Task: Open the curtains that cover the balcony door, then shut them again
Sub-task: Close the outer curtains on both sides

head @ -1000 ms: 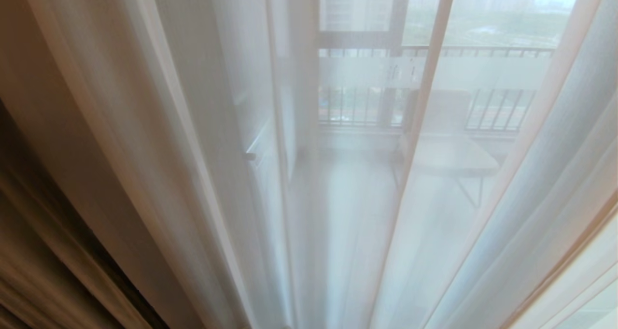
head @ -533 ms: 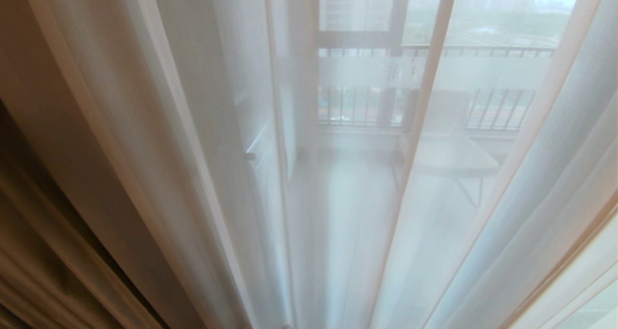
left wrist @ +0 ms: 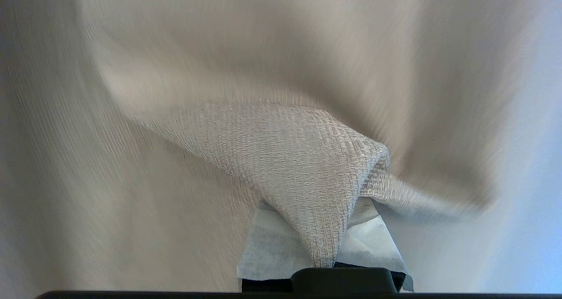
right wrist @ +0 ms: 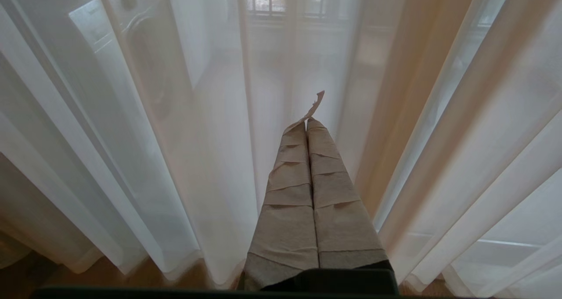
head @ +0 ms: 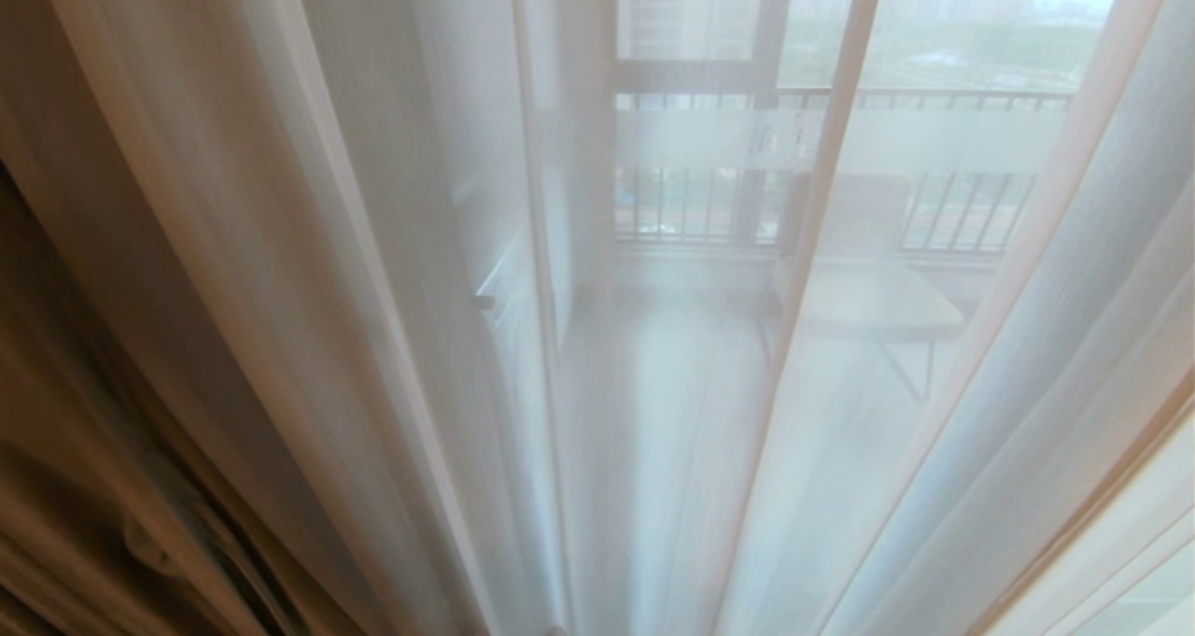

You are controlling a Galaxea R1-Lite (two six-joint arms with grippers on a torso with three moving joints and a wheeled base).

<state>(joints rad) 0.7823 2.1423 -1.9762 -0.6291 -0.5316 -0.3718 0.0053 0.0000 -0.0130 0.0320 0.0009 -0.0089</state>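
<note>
1. Far left, the left tool (left wrist: pixel 318 250) is clenched on a fold of the heavy beige curtain (left wrist: pixel 303 158); the cloth could slip out under drag.
2. Sheer curtains (head: pixel 672 384) veil the balcony door (head: pixel 766 141) ahead.
3. The right tool (right wrist: pixel 309 127), clenched empty, hangs just before the sheers and could snag them.

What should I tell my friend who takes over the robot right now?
Left claw: shut on a fold of the heavy beige curtain, out at the left edge of the head view.
Right claw: shut, empty, parked pointing at the sheer white curtain without touching it.
Things: the sheer curtain hangs across the balcony door; the balcony shows only hazily through it. The beige curtain sits bunched on the left.
Done: beige curtain gripped.
Left: which stage of opening or closing this is cannot be told; carry the beige curtain's pull through, and the sheer one has not been gripped.
</note>
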